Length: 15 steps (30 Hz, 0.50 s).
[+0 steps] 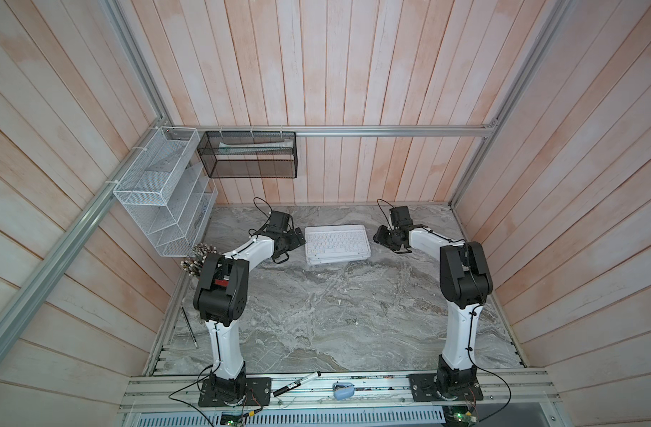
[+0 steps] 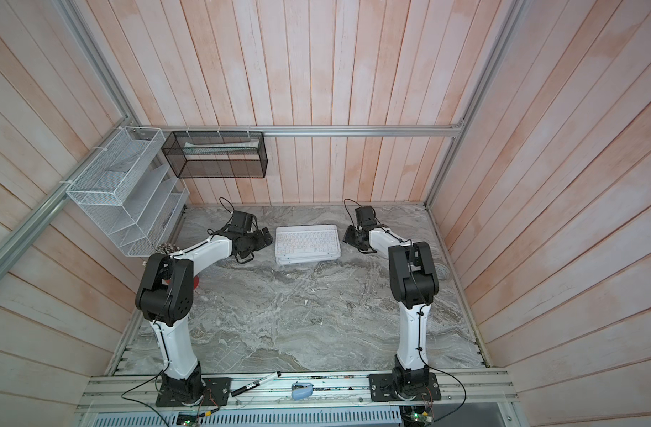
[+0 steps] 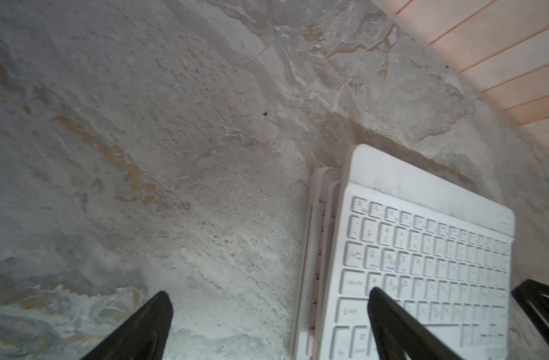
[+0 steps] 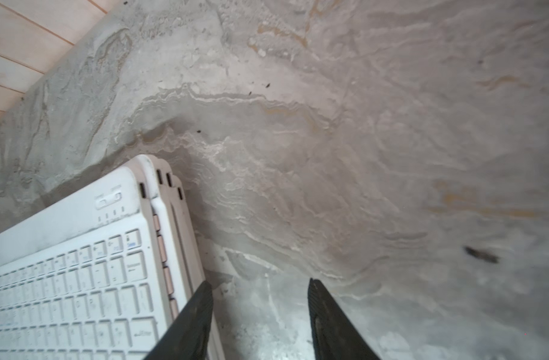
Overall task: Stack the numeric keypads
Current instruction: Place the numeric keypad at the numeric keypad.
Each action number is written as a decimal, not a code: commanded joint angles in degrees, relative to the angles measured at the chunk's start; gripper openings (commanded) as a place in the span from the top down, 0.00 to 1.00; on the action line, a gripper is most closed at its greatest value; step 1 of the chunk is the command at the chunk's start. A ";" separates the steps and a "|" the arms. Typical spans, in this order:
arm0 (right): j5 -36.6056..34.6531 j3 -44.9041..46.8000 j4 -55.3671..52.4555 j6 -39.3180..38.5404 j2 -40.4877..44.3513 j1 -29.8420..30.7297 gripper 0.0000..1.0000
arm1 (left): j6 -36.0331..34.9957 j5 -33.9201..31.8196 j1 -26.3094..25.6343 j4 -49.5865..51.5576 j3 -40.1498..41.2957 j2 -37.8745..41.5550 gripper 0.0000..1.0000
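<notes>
Listing from the hands outward: left gripper, jaws spread wide and empty, just beside the left short end of the stack of numeric keypads; right gripper, jaws partly spread and empty, just beside the right short end. Stack lies flat at the far middle of the table, long axis running straight between my two grippers; I judge the left marginally nearer.

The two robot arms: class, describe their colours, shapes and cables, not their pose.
The left arm and right arm have white link shells, bulky black joint housings and black base plates, with thin black cables running along them. The left end effector and right end effector have flat, tapering black fingers.
</notes>
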State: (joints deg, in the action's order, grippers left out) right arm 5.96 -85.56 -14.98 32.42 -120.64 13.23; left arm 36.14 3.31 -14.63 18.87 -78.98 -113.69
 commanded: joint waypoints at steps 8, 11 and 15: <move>-9.57 -6.46 -9.03 -4.45 -2.18 3.20 0.48 | -1.68 -2.10 -0.79 4.38 -3.92 -5.25 0.01; -9.81 -9.04 -10.86 -4.91 -4.08 4.07 0.49 | -2.20 -2.11 -1.47 5.14 -5.16 -6.04 0.01; -9.96 -9.76 -11.37 -4.91 -4.95 4.94 0.49 | -2.39 -2.16 -2.20 5.72 -5.70 -6.66 0.01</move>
State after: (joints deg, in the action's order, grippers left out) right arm -2.13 -94.43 -23.03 28.40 -123.70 17.87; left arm 35.03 2.17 -16.16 22.74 -83.57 -118.78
